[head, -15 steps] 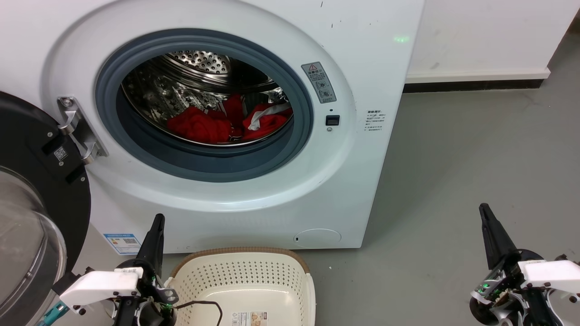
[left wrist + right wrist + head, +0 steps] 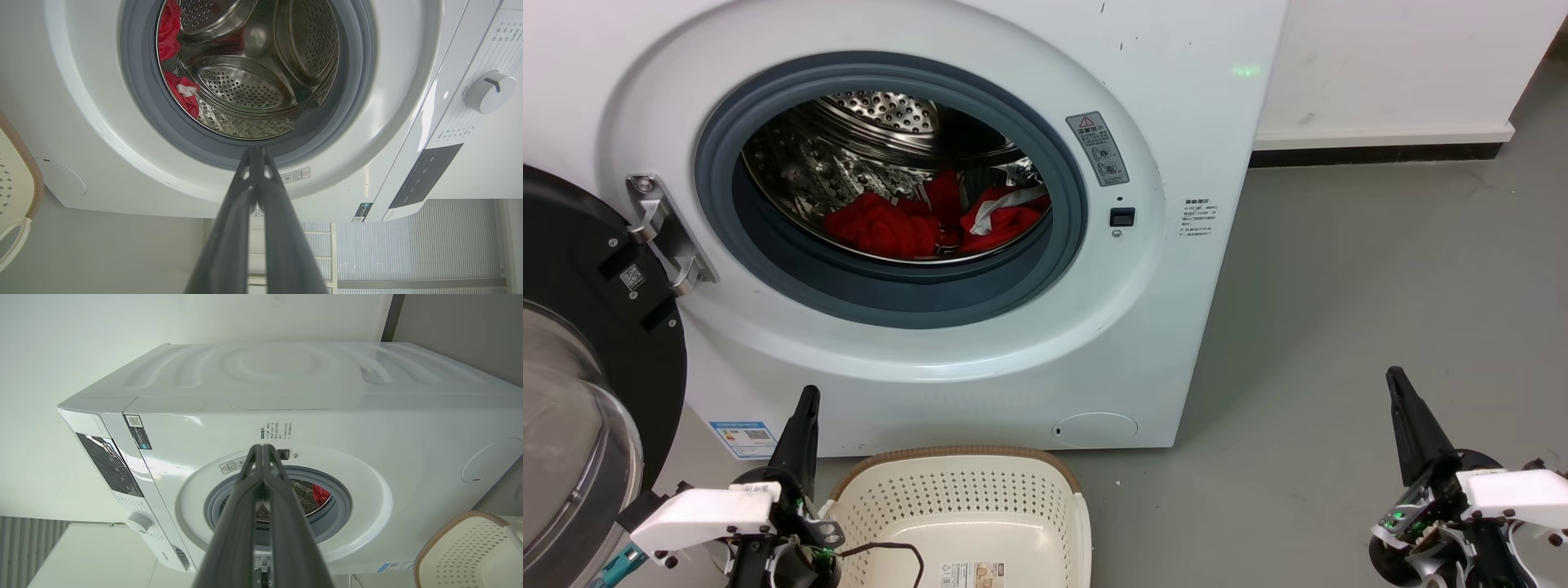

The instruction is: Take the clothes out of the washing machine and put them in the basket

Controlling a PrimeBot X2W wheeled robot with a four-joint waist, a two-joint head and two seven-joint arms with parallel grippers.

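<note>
Reaching those bright red clothes (image 2: 888, 229) in the perforated steel drum (image 2: 876, 110) means unclenching the empty left hand (image 2: 808, 400) and right hand (image 2: 1396, 380) first.

The head view looks down on the washing machine (image 2: 1176, 245) from nearby. Both wrist views, rolled sideways, face its drum (image 2: 253, 81).

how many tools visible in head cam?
2. Left tool at lower left, beside the basket rim; right tool at lower right, over the grey floor. Both shut, holding nothing. None hidden.
</note>
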